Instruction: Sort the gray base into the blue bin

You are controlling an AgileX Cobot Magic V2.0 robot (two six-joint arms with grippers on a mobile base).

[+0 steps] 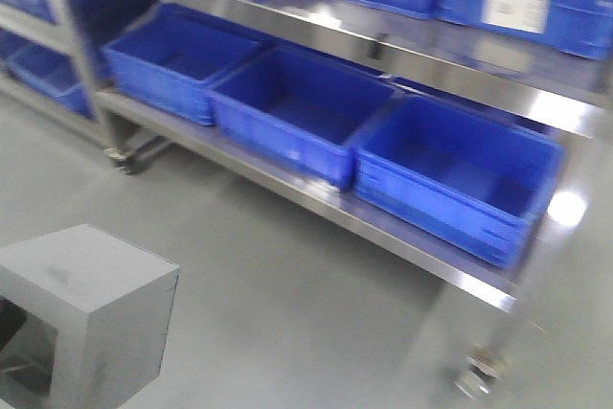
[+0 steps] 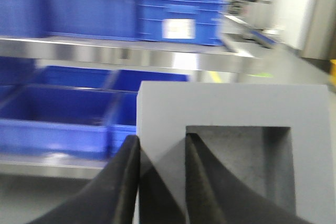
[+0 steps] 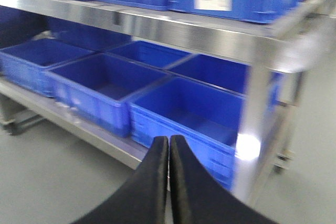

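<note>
Black fingers of our left end effector (image 2: 161, 142) pinch one wall of the gray base (image 2: 231, 103), one finger outside, one inside its recessed window (image 2: 247, 166), holding it above the floor (image 1: 287, 313). Our right end effector (image 3: 169, 141) is closed on nothing. Farther off, well apart, the blue bin (image 1: 431, 203) sits open and empty on the lower shelf (image 1: 287, 187). Pickup looks done; carrying it over and releasing it inside remain.

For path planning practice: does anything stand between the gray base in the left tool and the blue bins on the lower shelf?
Nothing visible does. Only bare floor separates the gray base, clamped in the left tool, from the blue bins. The steel upper shelf overhangs them, so entry probably must come low.
</note>
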